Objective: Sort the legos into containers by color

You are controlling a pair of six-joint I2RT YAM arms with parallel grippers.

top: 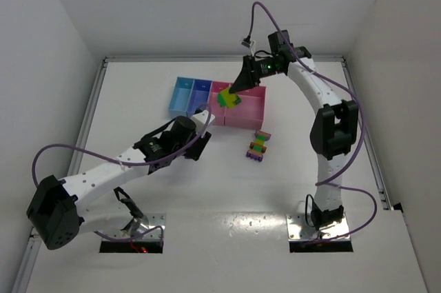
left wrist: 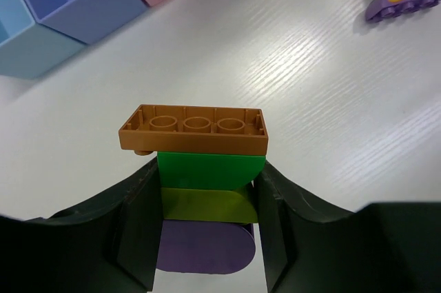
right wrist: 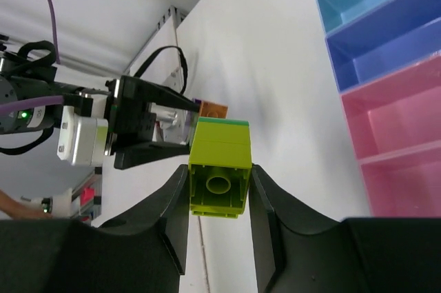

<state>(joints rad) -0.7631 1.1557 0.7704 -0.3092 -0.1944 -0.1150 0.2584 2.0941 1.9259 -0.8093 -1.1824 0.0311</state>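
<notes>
Nothing looks sorted: right gripper (right wrist: 219,176) pinches 1 stack (right wrist: 219,145), left gripper (left wrist: 208,172) grips 1 stack (left wrist: 196,127); loose stack (top: 258,146) lies 5 o'clock from bins (top: 180,110).

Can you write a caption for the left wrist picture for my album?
The left gripper pinches a stack of orange, green, yellow and purple bricks near the bins.

Bins (top: 242,118) light blue, blue, pink, pink; stack (left wrist: 207,169) orange, green, lime, purple; another stack (right wrist: 219,162) lime, green-topped
</notes>
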